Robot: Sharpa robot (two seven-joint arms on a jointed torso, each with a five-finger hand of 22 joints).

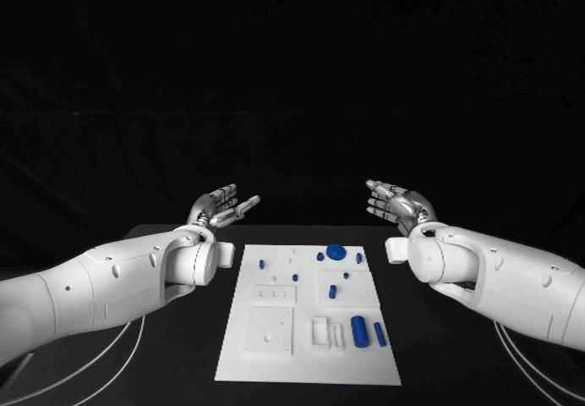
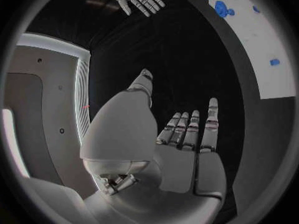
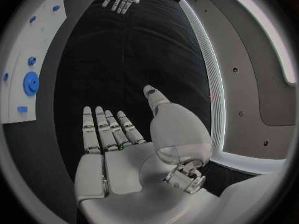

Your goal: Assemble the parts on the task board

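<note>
My left hand (image 1: 220, 207) and right hand (image 1: 397, 203) are spread apart, holding nothing. Reaching carelessly, I might knock the little blue parts (image 1: 358, 330) off the task board (image 1: 305, 364).

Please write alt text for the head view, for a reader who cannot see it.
Both hands, left and right, are raised open and empty beyond the far end of the white task board, which carries small blue parts on the black table.
</note>
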